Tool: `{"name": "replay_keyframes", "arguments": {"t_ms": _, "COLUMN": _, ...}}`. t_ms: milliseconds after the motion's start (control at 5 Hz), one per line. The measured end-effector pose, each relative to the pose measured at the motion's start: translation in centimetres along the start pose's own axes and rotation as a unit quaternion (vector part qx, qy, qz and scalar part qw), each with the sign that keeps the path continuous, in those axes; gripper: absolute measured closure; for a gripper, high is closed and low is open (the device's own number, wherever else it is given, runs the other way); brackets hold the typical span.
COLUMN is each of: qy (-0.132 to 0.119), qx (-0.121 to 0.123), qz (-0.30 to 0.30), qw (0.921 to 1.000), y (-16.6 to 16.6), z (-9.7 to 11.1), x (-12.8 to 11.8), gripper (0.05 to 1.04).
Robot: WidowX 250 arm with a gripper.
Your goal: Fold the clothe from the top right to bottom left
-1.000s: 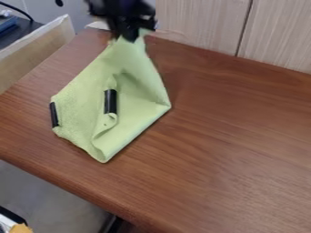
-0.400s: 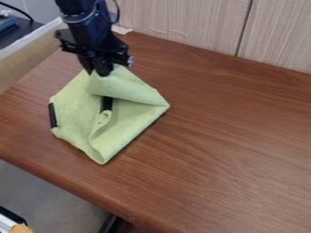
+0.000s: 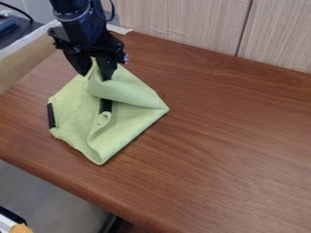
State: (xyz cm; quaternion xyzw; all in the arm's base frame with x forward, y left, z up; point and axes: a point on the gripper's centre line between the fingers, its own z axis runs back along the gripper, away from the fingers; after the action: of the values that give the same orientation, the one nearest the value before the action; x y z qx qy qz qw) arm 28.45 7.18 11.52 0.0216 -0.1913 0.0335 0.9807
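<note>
Green cloth [image 3: 130, 125] lies partly folded on the counter [image 3: 224, 136], its far end rumpled up. My end effector [image 3: 95, 76] hangs over that end, its two fingers well parted, a peak of fabric standing unclamped between them. One black strip [image 3: 51, 115] lines the cloth's left edge; another [image 3: 106, 105] shows inside its fold.

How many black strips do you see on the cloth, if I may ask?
2: one strip on the left edge of the cloth, another strip near its middle. More may hide under the fold.
</note>
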Motion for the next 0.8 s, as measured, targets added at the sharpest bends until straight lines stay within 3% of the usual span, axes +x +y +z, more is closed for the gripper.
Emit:
{"name": "replay_keyframes", "arguments": {"t_ms": 200, "qy": 0.0, "qx": -0.003, "qz": -0.009, "qw": 1.0, "y": -0.6, "z": 0.2, "x": 0.1, "gripper": 0.077}}
{"name": "replay_keyframes", "arguments": {"t_ms": 800, "qy": -0.068, "qx": -0.008, "qz": -0.068, "qw": 0.9953, "y": -1.6, "z": 5.8, "x": 5.1, "gripper": 0.083}}
